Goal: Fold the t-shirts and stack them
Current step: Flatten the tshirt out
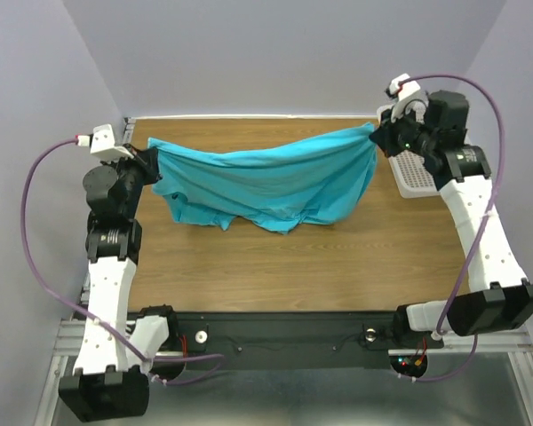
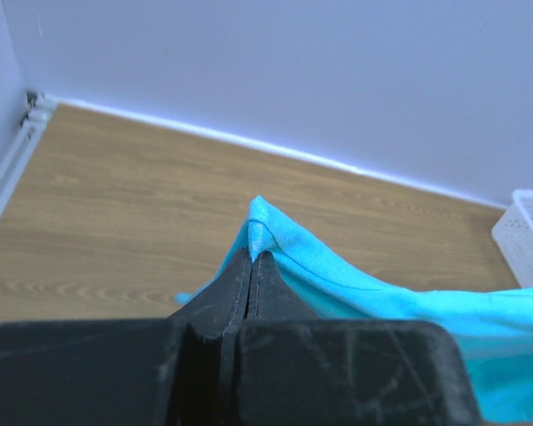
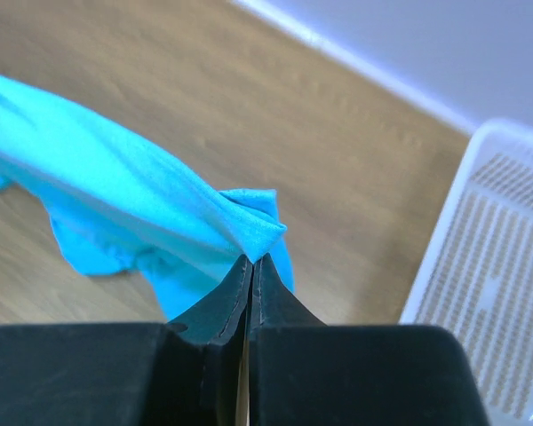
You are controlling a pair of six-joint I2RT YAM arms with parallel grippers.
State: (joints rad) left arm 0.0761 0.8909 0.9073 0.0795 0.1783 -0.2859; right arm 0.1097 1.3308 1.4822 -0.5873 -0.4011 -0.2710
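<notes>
A turquoise-blue t-shirt (image 1: 266, 182) hangs stretched between both arms above the wooden table, its lower part sagging toward the boards. My left gripper (image 1: 154, 160) is shut on the shirt's left corner. In the left wrist view the fabric (image 2: 355, 284) peaks out of the closed left gripper (image 2: 253, 255) and trails off to the right. My right gripper (image 1: 376, 133) is shut on the shirt's right corner. The right wrist view shows a bunched fold of the t-shirt (image 3: 142, 209) pinched at the right gripper (image 3: 253, 259) and running off to the left.
A white perforated basket (image 1: 417, 173) sits at the table's right edge, under the right arm, and shows as basket (image 3: 502, 284) beside the right gripper. Grey walls close in the back and sides. Bare wood (image 1: 293, 266) lies in front of the shirt.
</notes>
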